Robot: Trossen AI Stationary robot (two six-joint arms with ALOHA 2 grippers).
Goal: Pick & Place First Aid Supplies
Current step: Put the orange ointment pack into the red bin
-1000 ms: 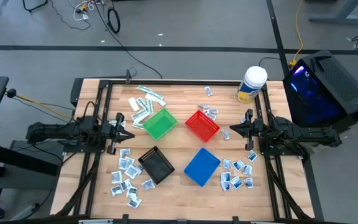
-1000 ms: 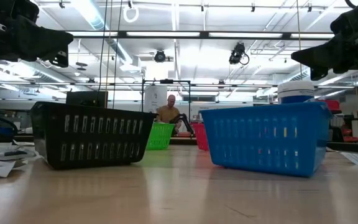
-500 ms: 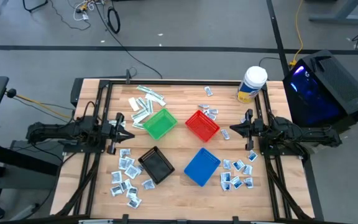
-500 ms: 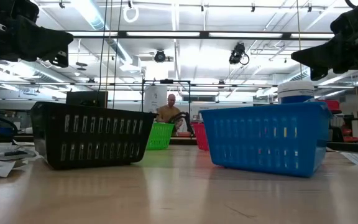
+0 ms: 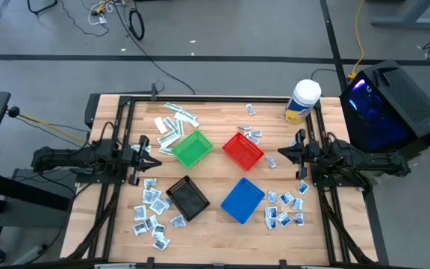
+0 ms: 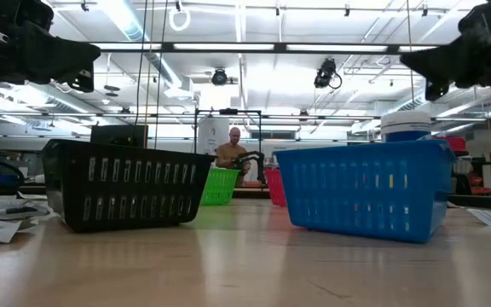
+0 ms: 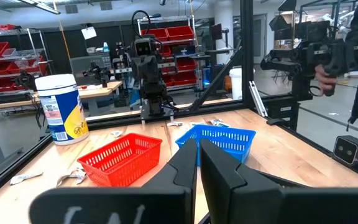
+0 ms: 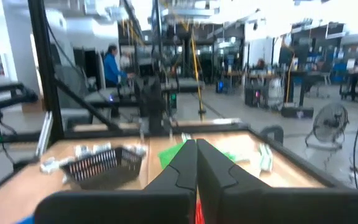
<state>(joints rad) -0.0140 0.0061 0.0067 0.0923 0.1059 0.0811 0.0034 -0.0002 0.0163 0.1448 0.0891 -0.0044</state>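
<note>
The left gripper (image 5: 153,158) hung above the left side of the light wooden table (image 5: 215,224), its two dark fingers pressed together and grasping nothing. The right gripper (image 5: 281,153) hung above the table's right side, just right of the red square plastic basket (image 5: 242,150), its fingers likewise clenched on nothing; in the right wrist view they met in a closed point (image 8: 196,149).

Four slotted plastic baskets sat mid-table: the green square basket (image 5: 192,148) and the red one toward the far edge, the black square basket (image 5: 188,198) and the blue square basket (image 5: 242,199) toward the near edge. None of them showed a packet inside from above.

The first aid supplies lay loose on the wood in several groups. The squarish white-and-blue sachets (image 5: 151,213) were scattered left of the black basket, and another cluster of sachets (image 5: 284,208) lay right of the blue basket. The longer narrow white and pale-green strips (image 5: 172,123) lay beyond the green basket, near the far edge. A few small packets (image 5: 253,136) sat just beyond the red basket.

A large white-lidded tub with a yellow label (image 5: 303,101) stood at the far right corner. In the low view a person (image 6: 231,151) sat in the room behind the table
</note>
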